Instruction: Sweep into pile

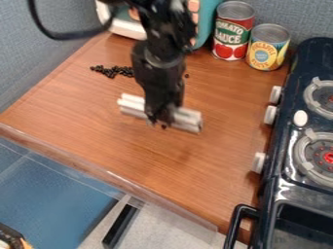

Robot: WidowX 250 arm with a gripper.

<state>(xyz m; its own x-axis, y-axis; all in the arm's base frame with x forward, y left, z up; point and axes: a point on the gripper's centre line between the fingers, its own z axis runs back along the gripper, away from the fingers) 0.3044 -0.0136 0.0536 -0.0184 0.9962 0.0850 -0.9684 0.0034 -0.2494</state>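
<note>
pellets (113, 71) on counter (130, 151) behind bar (187, 120), two cans (232, 36) at back right, stove (302, 192) at right

Back of wood counter (214, 160): red tomato can (232, 31), just beside yellow pineapple can (267, 47), both upright. Teal-and-white box (207, 24) left of the cans, probably a toy appliance, partly hidden. Black toy stove (289, 87) along the right: two burners with grey rings (312, 99), three pale knobs (270, 115) on its counter side, white oval piece (300, 118) on top. Grey-blue partition (39, 53) behind. Blue panel (58, 194) lower left, below counter edge.
</note>
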